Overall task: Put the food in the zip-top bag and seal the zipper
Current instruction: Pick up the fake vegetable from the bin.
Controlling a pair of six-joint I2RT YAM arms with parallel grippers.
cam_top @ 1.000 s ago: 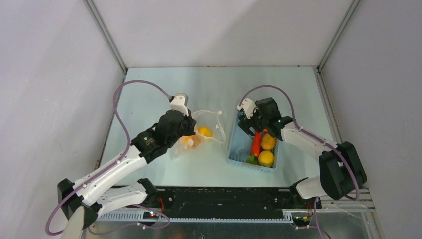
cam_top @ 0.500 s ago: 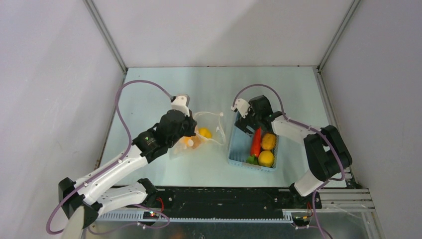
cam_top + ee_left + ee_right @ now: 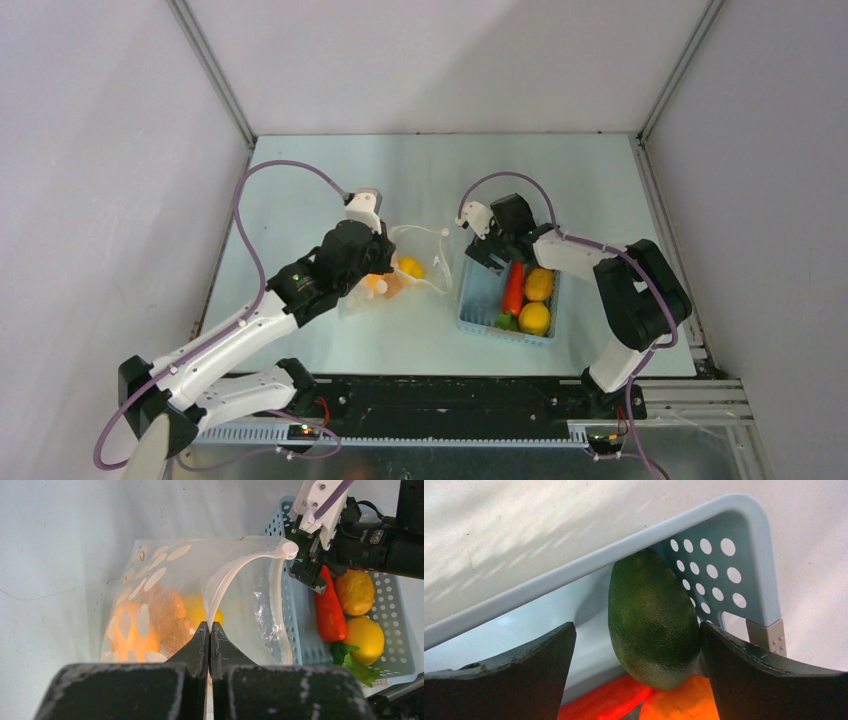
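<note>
Zip-top bag (image 3: 165,592) lies beside the blue basket (image 3: 397,630), mouth open, yellow and orange food (image 3: 195,611) inside. Left gripper (image 3: 209,630) is clenched on its zipper strip (image 3: 235,570). Right gripper's (image 3: 639,650) 2 fingers are spread astride a dark green piece (image 3: 651,615) in the basket corner.

light blue perforated basket (image 3: 470,300) right of centre on a pale green tabletop (image 3: 420,170); plain grey walls (image 3: 450,60) on three sides, metal corner posts (image 3: 215,75), black rail (image 3: 450,405) along the near edge.

We note left tool (image 3: 210,630) pinched tight, arm stretched forward; right tool (image 3: 638,645) spread wide, elbow bent, wrist pointing down.
</note>
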